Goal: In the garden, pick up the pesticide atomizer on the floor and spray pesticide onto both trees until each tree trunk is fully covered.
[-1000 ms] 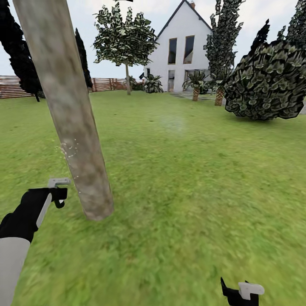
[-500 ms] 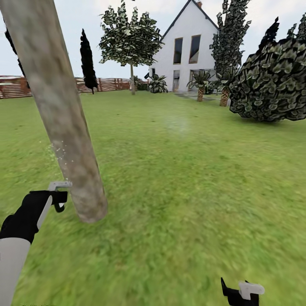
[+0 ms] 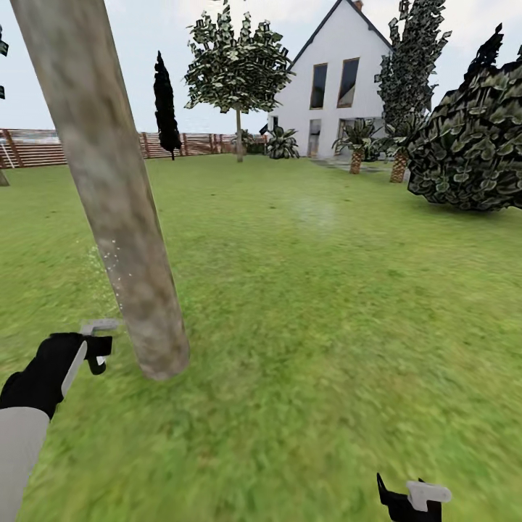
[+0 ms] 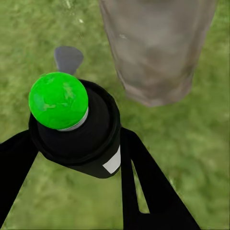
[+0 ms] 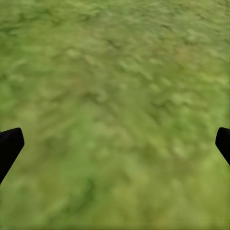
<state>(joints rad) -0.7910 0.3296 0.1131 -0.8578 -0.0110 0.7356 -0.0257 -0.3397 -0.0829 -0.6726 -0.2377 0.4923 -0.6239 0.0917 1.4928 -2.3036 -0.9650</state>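
Observation:
A thick mottled grey-beige tree trunk point(image 3: 116, 210) leans across the left of the head view, rising from the lawn. A faint haze of white-yellow pesticide specks point(image 3: 109, 261) sits on its left side at mid height. My left gripper point(image 3: 98, 346) is just left of the trunk's base, shut on the pesticide atomizer point(image 4: 76, 129), a black bottle with a bright green cap. Its grey nozzle point(image 3: 99, 326) points toward the trunk point(image 4: 153, 48), which stands close ahead of the atomizer. My right gripper point(image 3: 409, 496) hangs low at the right, open over bare grass point(image 5: 115, 96).
Green lawn point(image 3: 326, 304) spreads ahead and to the right. A large dark bush point(image 3: 471, 145) stands at the right, and a white house point(image 3: 337, 80) at the back with palms and a leafy tree point(image 3: 238, 65). A brown slat fence point(image 3: 43, 148) runs along the far left.
The whole picture has shifted, so the camera has moved. My left gripper with the atomizer sits slightly lower in the picture, still beside the trunk. The right gripper is unchanged.

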